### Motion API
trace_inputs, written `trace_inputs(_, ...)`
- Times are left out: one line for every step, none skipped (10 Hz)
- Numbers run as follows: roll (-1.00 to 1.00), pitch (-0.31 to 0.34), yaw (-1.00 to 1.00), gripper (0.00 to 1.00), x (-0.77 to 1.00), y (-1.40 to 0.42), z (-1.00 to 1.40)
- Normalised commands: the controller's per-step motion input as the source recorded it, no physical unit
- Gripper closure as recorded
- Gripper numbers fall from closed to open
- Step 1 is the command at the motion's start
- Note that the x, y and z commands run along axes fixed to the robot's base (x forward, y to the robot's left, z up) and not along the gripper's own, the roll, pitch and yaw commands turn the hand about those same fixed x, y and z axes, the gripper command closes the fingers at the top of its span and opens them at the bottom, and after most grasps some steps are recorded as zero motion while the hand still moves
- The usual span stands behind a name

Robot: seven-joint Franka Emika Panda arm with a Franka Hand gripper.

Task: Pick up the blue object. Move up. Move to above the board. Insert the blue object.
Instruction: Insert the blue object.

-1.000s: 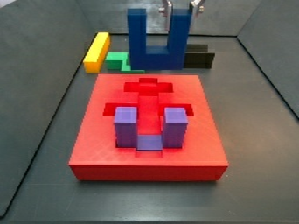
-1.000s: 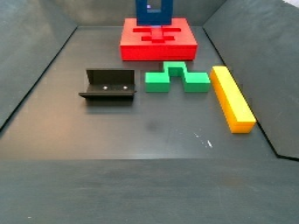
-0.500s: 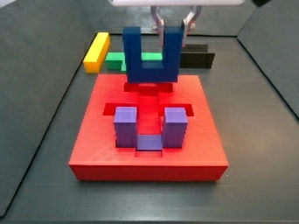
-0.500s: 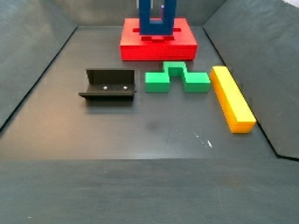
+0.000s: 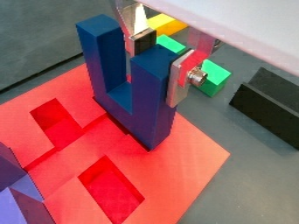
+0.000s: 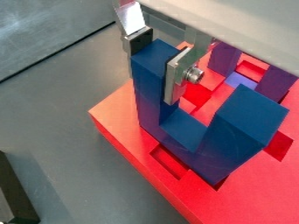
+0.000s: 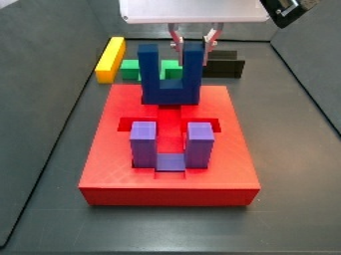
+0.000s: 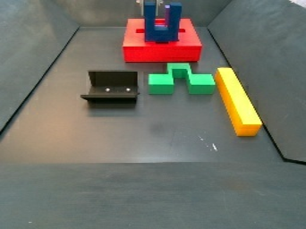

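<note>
The blue object point(image 7: 173, 78) is a U-shaped block with two upright prongs. My gripper point(image 7: 193, 42) is shut on one prong point(image 5: 155, 83), its silver fingers point(image 6: 176, 72) clamped on both sides. The block's base sits low on the red board point(image 7: 107, 169), at the recesses near its far end point(image 5: 142, 131). It shows on the board in a side view point(image 8: 160, 25) too. A purple U-shaped block point(image 7: 170, 142) stands in the board's near half, also in a wrist view point(image 6: 239, 70).
A green notched block point(image 8: 181, 80), a long yellow bar point(image 8: 237, 100) and the dark fixture point(image 8: 111, 87) lie on the grey floor beside the board. Tray walls rise at the sides point(image 7: 300, 85).
The gripper has come down with the blue object. The block has dropped from above the board until its base meets the board's far recesses.
</note>
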Motion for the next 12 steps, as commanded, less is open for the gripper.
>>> trace_inputs(0.03, 0.000, -0.05, 1.00, -0.17, -0.03, -0.24)
trace_inputs(0.05, 0.000, -0.07, 1.00, -0.19, -0.06, -0.22)
trace_inputs(0.06, 0.000, -0.01, 1.00, -0.02, -0.13, -0.23)
trace_inputs(0.08, 0.000, 0.00, 1.00, 0.00, -0.11, -0.25)
trace_inputs(0.08, -0.009, 0.00, 1.00, 0.00, -0.11, -0.33)
trace_inputs(0.09, -0.017, 0.00, 1.00, 0.01, -0.05, -0.44)
trace_inputs(0.03, -0.084, 0.00, 1.00, 0.13, 0.00, -0.65)
trace_inputs(0.05, -0.083, 0.00, 1.00, 0.09, 0.00, -0.78)
trace_inputs(0.00, -0.176, 0.00, 1.00, 0.20, 0.00, -0.77)
trace_inputs(0.01, -0.047, -0.10, 1.00, 0.35, 0.00, -0.53)
trace_inputs(0.02, 0.000, 0.00, 1.00, 0.00, -0.03, 0.00)
trace_inputs(0.01, 0.000, 0.00, 1.00, 0.00, 0.00, 0.00)
